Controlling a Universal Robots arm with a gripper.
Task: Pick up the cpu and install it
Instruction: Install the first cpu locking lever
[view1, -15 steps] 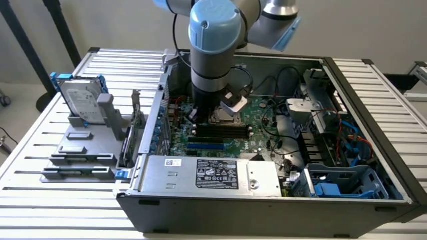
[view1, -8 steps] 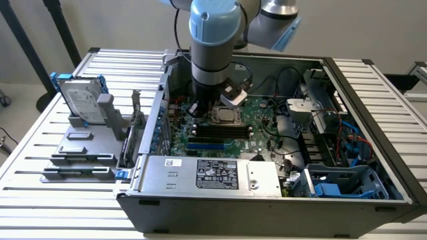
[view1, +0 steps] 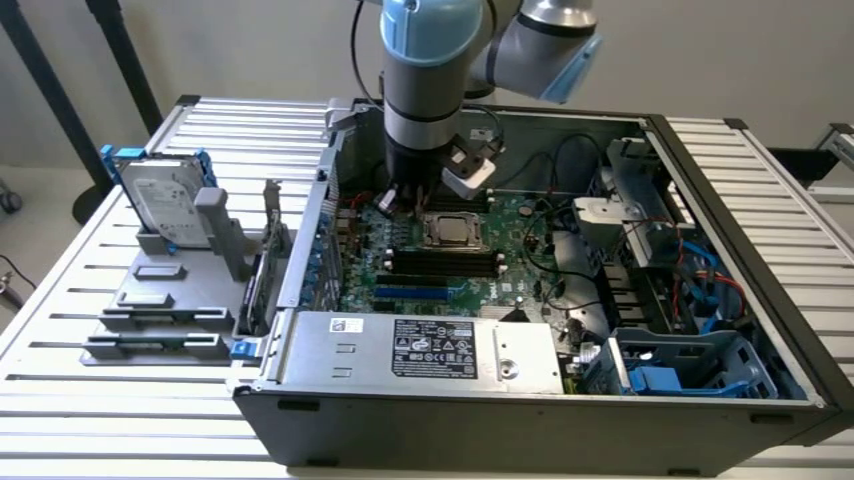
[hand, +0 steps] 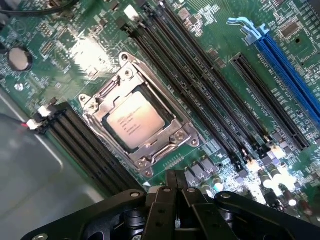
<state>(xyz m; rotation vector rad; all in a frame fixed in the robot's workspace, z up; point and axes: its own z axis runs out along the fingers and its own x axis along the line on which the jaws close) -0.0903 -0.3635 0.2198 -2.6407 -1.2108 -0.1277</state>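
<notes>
The cpu (hand: 134, 119), a small square chip with a silvery top, lies flat inside the metal-framed socket (hand: 178, 136) on the green motherboard (hand: 90, 50). In the exterior view the cpu (view1: 454, 231) sits mid-board inside the open computer case (view1: 534, 420). My gripper (hand: 176, 181) hovers above the board just beside the socket, its black fingers pressed together with nothing between them. From the exterior camera my gripper (view1: 404, 205) hangs just off the socket toward the exterior view's left, apart from the chip.
Black memory slots (hand: 200, 85) run along both sides of the socket, with a blue slot (hand: 290, 65) beyond. A power supply box (view1: 414, 350) fills the case's near side. Cables and drive bays (view1: 667, 260) crowd the right. A silver hard drive (view1: 163, 205) stands outside on a grey fixture.
</notes>
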